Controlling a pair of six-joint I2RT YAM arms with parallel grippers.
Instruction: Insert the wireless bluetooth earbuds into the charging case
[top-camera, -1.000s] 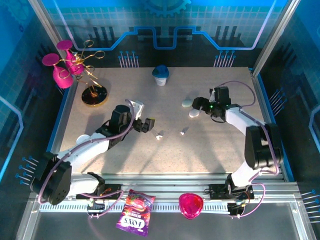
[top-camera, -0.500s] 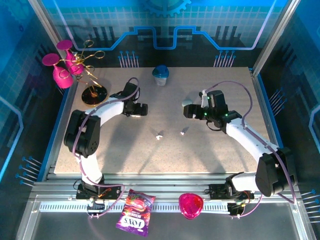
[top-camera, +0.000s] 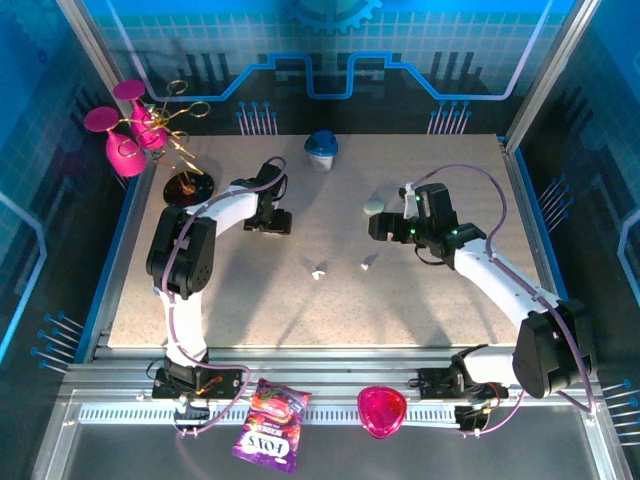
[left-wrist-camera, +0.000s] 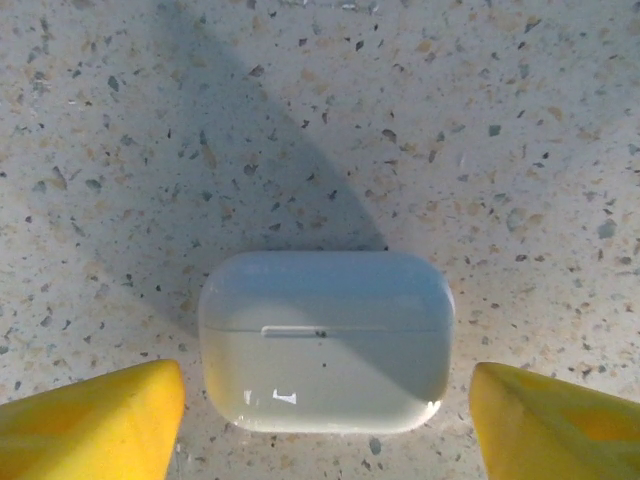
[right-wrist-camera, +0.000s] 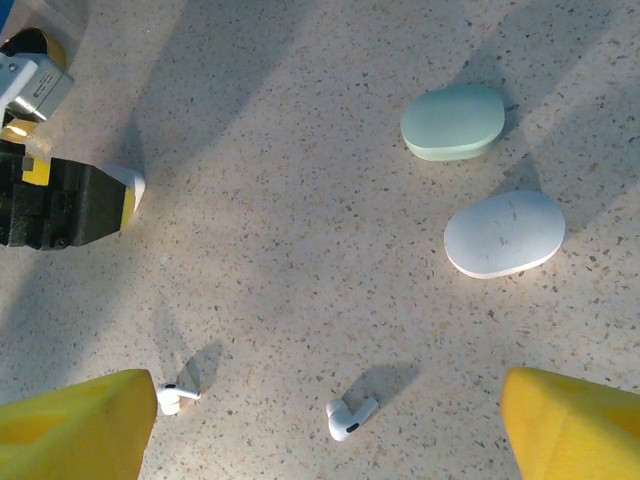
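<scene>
Two tiny white earbuds lie apart on the speckled table, one between my right gripper's fingers and one by its left finger; from above they are earbud and earbud. A closed white charging case lies flat between the yellow fingers of my left gripper, which is open and not touching it. My left gripper sits at the back left. My right gripper hovers open above the earbuds, holding nothing.
A mint pebble case and a white pebble case lie just beyond the earbuds. A blue-lidded cup stands at the back. A gold stand with pink glasses is at the back left. A candy bag and a pink dish lie off the front rail.
My left gripper has swung from near the earbuds to the back left, over the charging case. My right gripper has shifted left toward the table's middle.
</scene>
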